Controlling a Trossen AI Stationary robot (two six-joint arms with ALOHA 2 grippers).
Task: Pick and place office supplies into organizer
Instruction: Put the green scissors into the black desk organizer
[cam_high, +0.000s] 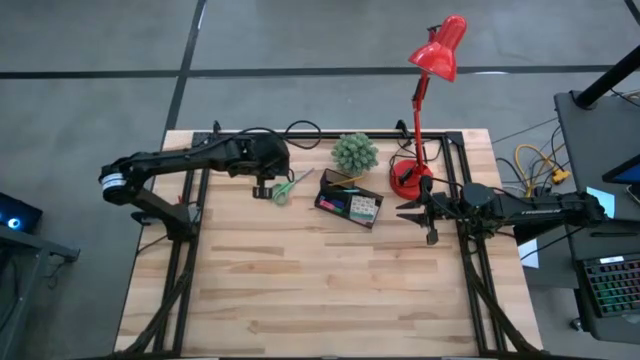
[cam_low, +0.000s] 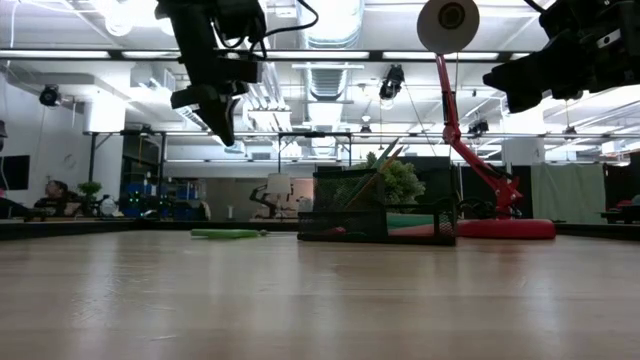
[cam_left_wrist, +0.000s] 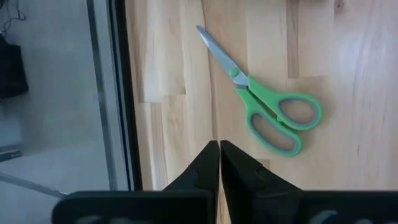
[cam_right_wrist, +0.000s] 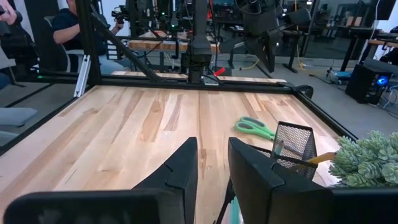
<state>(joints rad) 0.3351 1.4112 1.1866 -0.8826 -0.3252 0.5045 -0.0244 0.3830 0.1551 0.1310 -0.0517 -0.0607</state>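
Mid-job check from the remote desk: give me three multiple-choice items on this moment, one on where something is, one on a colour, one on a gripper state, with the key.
1. Where do the scissors lie?
A. on the table, beside the organizer
B. inside the organizer
C. under the red lamp

2. What colour are the scissors' handles?
A. blue
B. green
C. black

3. How is the left gripper?
A. shut on the scissors
B. wide open
C. shut, holding nothing

Key: 1 A, the high view shows them flat on the wood left of the organizer. 2 B, green loops show in the left wrist view. 3 C, its fingers meet with the scissors lying apart from them.
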